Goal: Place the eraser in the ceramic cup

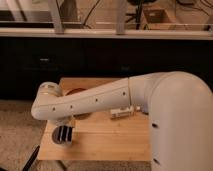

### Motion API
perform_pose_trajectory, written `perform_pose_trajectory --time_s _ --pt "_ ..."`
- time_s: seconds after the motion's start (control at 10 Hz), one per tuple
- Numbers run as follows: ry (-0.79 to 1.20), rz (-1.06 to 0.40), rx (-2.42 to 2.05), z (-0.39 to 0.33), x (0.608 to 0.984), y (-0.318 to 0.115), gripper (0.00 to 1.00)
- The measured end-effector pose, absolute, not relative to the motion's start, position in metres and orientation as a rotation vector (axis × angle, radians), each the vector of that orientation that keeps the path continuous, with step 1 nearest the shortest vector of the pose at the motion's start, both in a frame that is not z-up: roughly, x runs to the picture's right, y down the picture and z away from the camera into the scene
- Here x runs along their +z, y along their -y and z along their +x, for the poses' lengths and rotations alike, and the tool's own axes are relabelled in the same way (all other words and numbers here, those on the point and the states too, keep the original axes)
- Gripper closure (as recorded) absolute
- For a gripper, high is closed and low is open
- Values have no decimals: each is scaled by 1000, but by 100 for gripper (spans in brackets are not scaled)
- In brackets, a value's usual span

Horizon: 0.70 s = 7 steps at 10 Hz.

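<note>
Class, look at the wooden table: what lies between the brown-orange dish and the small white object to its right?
In the camera view, only the robot's arm crosses between dish and white object. The gripper hangs over the table's front-left corner.

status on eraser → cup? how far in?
Done: the arm has reached across the wooden table, putting the gripper directly over the ceramic cup at the front-left. In hand: the eraser itself isn't visible, so holding or dropped is unclear. Left: confirm the eraser is in the cup, then retract.

My gripper (pixel 63 134) hangs over the ceramic cup (pixel 62 139) at the near left corner of the wooden table (pixel 107 142); the brown dish (pixel 79 92) lies behind it, a small white object (pixel 124 112) to its right
</note>
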<state>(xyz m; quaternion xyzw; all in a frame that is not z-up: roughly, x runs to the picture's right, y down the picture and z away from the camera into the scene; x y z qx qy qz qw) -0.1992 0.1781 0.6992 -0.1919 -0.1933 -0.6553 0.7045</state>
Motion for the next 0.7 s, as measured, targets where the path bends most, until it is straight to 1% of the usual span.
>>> perform_pose_trajectory --time_s 0.2,0.3,0.5,0.7 --pt "433 -426 -1463 -202 701 -179 35" --pt "434 -426 -1465 -202 702 -180 28" --pt "436 -426 -1469 -202 702 -180 21" --pt "438 -427 -1471 -202 703 -181 20"
